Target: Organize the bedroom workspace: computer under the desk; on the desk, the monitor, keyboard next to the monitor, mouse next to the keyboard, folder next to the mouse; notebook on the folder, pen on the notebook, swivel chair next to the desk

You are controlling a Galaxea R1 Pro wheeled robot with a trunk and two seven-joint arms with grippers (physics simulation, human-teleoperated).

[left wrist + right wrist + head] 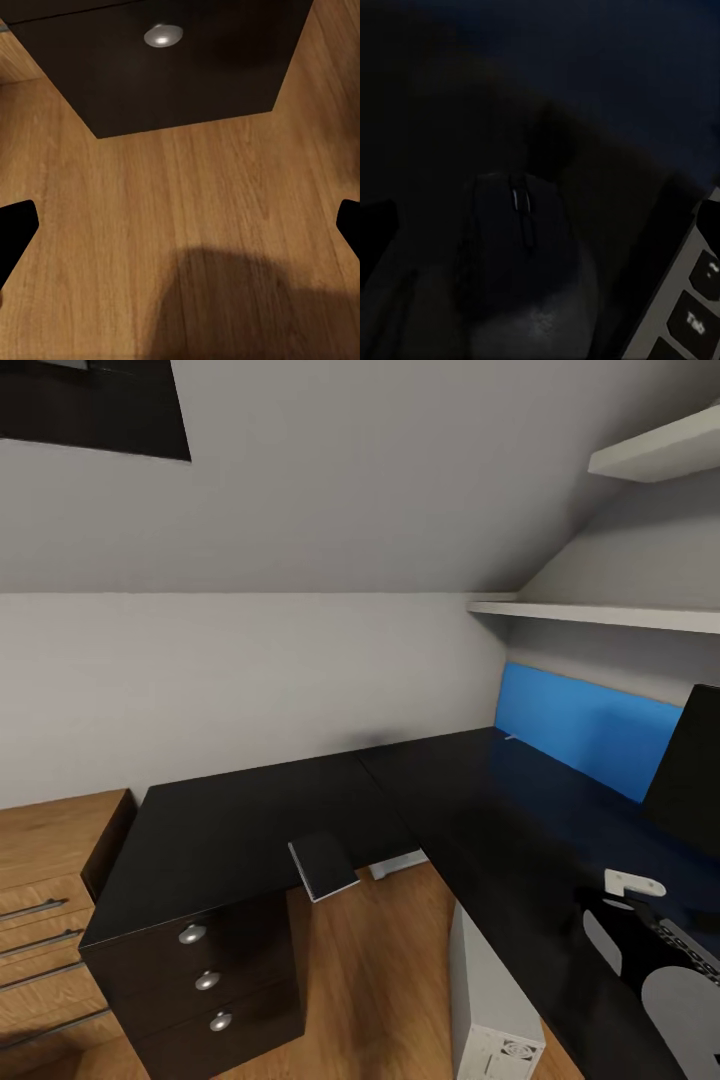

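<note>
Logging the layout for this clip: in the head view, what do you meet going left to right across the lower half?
Light wooden dresser → black drawer unit with silver knobs → dark notebook overhanging the desk edge → grey computer tower under the desk → right arm over the desktop → monitor at the right edge.

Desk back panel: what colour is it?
Bright blue. The back panel stands along the rear edge of the glossy black desk, best seen in the head view.

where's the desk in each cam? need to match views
Head: desk spans the middle, drawer unit lower left.
Left wrist: drawer unit front, standing on wood floor.
Right wrist: dark desk under the mouse and keyboard.
Shared: round silver knob, head and left wrist.
</note>
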